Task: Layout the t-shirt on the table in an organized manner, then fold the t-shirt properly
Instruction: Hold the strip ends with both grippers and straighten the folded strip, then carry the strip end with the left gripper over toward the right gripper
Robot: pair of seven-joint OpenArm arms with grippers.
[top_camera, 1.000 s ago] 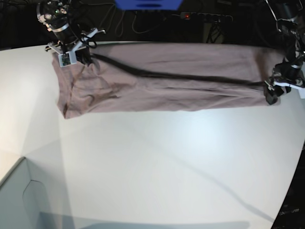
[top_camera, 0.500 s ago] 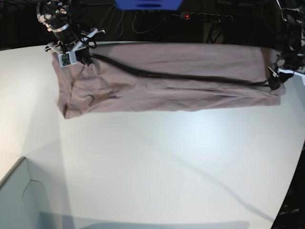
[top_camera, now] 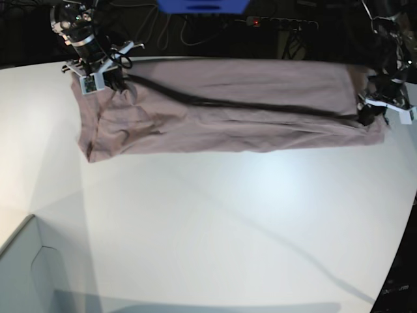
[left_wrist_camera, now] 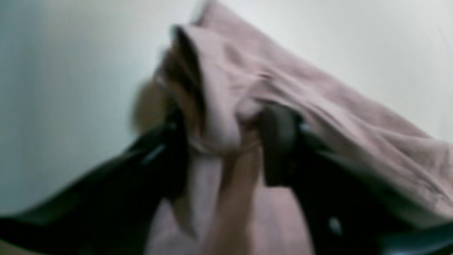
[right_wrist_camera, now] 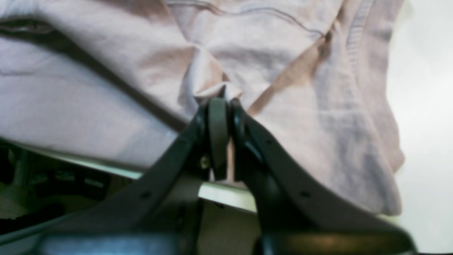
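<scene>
The pink-mauve t-shirt [top_camera: 228, 111] lies stretched in a long band across the far part of the white table [top_camera: 228, 215], with a dark raised crease running along it. At its left end my right gripper [top_camera: 116, 85] is shut on it. The right wrist view shows the fingertips [right_wrist_camera: 218, 106] pinching a small peak of t-shirt [right_wrist_camera: 106, 71] cloth by the table's edge. At the shirt's right end is my left gripper [top_camera: 365, 116]. In the blurred left wrist view its fingers [left_wrist_camera: 279, 141] press a bunched fold of the t-shirt [left_wrist_camera: 318, 106] from both sides.
A pale grey box corner [top_camera: 26, 274] juts in at the lower left. Behind the table's far edge are a blue object [top_camera: 202, 5], a power strip [top_camera: 280, 23] and cables. Dark clutter [right_wrist_camera: 53, 177] shows below that edge in the right wrist view.
My left gripper has moved from the near right corner of the shirt back onto its right end, and its wide-open fingers have come in around cloth. The right gripper has kept its hold and barely moved.
</scene>
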